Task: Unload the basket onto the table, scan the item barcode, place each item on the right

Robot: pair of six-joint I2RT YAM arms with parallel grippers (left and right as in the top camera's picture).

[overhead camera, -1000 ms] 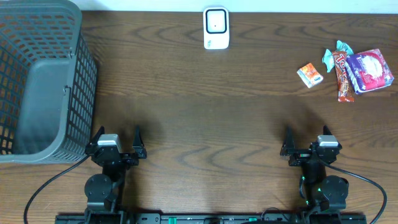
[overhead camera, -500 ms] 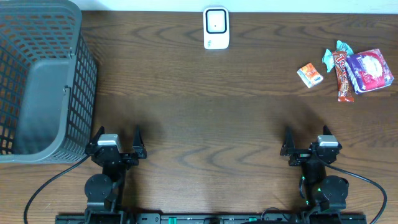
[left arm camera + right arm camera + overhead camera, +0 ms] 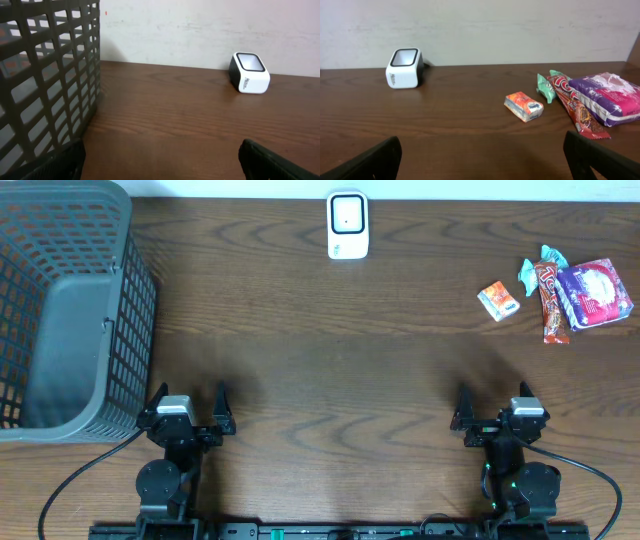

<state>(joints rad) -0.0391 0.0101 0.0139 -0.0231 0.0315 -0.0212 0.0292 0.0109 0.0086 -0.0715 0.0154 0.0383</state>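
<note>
Scanner [image 3: 347, 225]: white box w/ dark window, top centre of overhead view, on table [image 3: 330, 350]. Items upper right: sm. orange packet [image 3: 497, 301], just left of bunched teal wrapper [image 3: 530, 270], red bar [image 3: 553, 303], purple bag [image 3: 594, 294]. Grey basket [image 3: 135, 320] upper left. Arms low at bottom edge: L gripper [image 3: 191, 402] lower left, R gripper [image 3: 493, 405] lower right. Both jaws spread wide, holding nothing.

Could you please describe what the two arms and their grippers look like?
The left arm and right arm are black, with round joint housings. Each wrist carries a small silver-grey block. The left gripper and right gripper have dark, tapered fingers. A black cable loops out from the left arm and another from the right, where small green lights glow.
</note>
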